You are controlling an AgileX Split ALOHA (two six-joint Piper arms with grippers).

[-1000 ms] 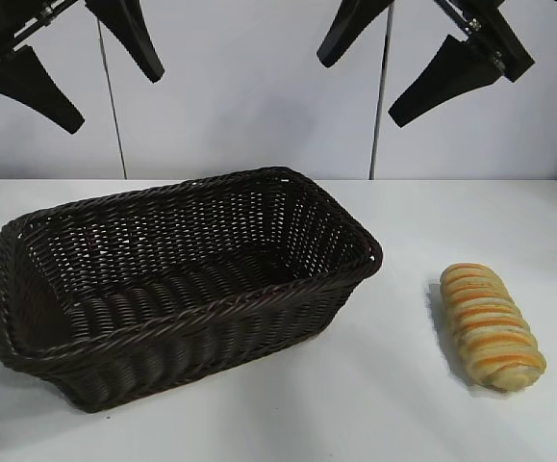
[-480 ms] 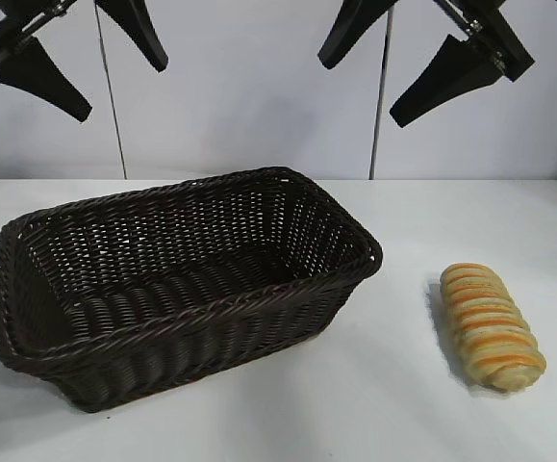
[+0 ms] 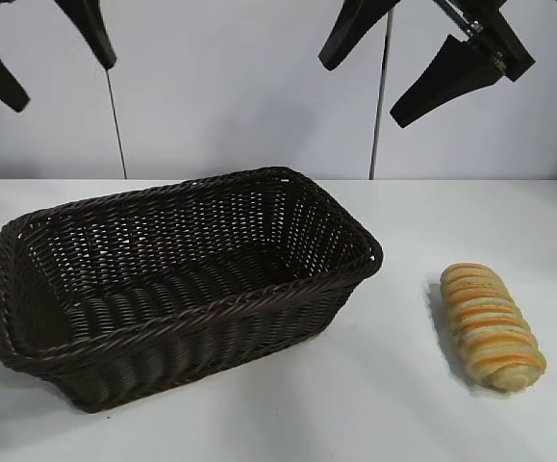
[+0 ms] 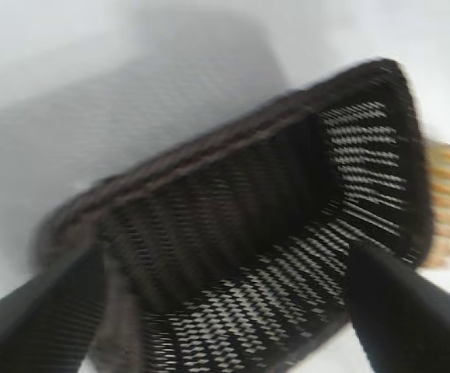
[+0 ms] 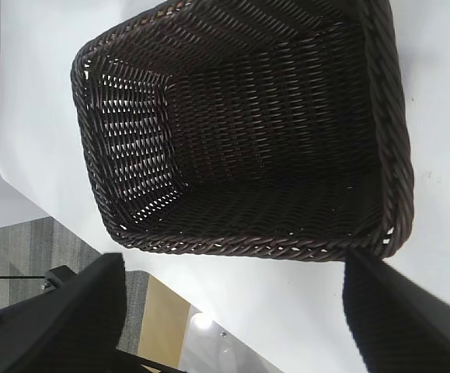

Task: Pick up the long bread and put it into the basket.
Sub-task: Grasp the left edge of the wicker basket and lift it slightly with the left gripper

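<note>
The left gripper (image 3: 42,53) hangs high at about ten o'clock in the exterior view, its jaws spread wide with nothing between them, above the far left end of the basket (image 3: 288,179). The basket sits on the left half of the counter (image 3: 393,414), its long axis running roughly from eight o'clock to two o'clock, and it holds nothing. The right gripper (image 3: 384,72) hangs high at about one o'clock, jaws likewise wide apart and empty, above the basket's right end. The long bread (image 3: 490,324) lies flat on the counter at about four o'clock, well apart from the basket's right corner, its length running toward the camera.

No grasp has begun. The right arm looks the better placed, being nearer the loaf. It would do well to come down over the loaf's middle, with the jaws turned across its short width so they close on the two long flanks rather than the rounded ends. A gentle squeeze seems wise. The carry must clear the braided rim before release.
</note>
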